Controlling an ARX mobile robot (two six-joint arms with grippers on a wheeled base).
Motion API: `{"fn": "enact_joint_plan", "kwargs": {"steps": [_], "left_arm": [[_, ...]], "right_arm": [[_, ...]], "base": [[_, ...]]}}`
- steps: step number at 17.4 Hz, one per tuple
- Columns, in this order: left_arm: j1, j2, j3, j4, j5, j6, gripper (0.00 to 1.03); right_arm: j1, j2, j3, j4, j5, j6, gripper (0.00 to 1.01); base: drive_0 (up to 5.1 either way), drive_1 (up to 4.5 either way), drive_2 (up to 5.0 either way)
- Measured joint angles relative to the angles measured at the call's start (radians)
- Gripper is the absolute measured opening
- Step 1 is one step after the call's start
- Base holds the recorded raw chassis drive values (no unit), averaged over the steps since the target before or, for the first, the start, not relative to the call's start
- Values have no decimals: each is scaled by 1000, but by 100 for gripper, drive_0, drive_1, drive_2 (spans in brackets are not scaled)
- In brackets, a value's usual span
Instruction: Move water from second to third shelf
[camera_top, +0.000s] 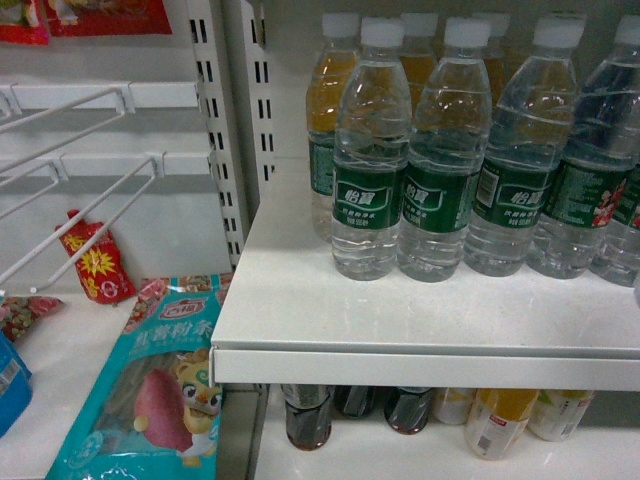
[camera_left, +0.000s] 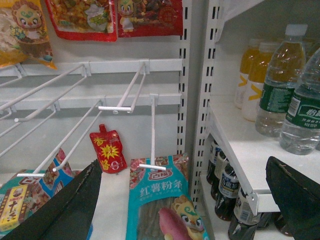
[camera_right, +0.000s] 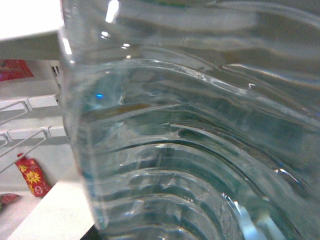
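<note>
head view: white shelf (camera_top: 420, 320) carries a row of green-label water bottles, white caps, standing upright and touching shoulder to shoulder. front ones: water bottle (camera_top: 368, 150), next to it a second one (camera_top: 442, 150), then a third (camera_top: 520, 150). behind them on the left, a bottle with amber drink (camera_top: 328, 95). no arm or gripper shows in this view.

below the shelf edge, dark cola bottles (camera_top: 308, 415) and pale yellow-label bottles (camera_top: 497, 420) stand on the lower level.

left bay: bare white peg hooks (camera_top: 70, 185), a red sauce pouch (camera_top: 95, 262) leaning against the back panel, a teal snack bag with a cartoon animal (camera_top: 160, 390) lying flat in front.

left wrist view: left gripper (camera_left: 185, 200) is wide apart, nothing between the two dark fingers (camera_left: 75, 205); it points at the upright between the hook bay and the bottle bay. orange drink bottles (camera_left: 252, 75) sit at the back of the shelf there, green-label waters nearer the front.

right wrist view: frame is almost filled by the ribbed clear wall of a water bottle at close range (camera_right: 200, 150), tilted across the picture. label not visible, so can't confirm which bottle of the row it is. right gripper fingers are not visible; can't tell if it has hold of the bottle or how far apart it stands.
</note>
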Motion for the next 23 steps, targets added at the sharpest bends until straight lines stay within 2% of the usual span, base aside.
{"fn": "enact_joint_plan", "kwargs": {"steps": [2, 3, 5, 9, 14, 23], "left_arm": [[0, 0, 0, 0, 0, 0, 98], [0, 0, 0, 0, 0, 0, 98], [0, 0, 0, 0, 0, 0, 98], [0, 0, 0, 0, 0, 0, 98], [0, 0, 0, 0, 0, 0, 98], [0, 0, 0, 0, 0, 0, 98]], "right_arm": [[27, 183, -4, 162, 36, -19, 41], [40, 253, -3, 188, 48, -34, 41], [58, 344, -2, 182, 51, -56, 41], [58, 489, 30, 176, 73, -90, 41], [56, 514, 126, 182, 79, -112, 41], [58, 586, 294, 182, 80, -121, 41]], "base": [[0, 0, 0], [0, 0, 0], [0, 0, 0], [0, 0, 0], [0, 0, 0], [0, 0, 0]]}}
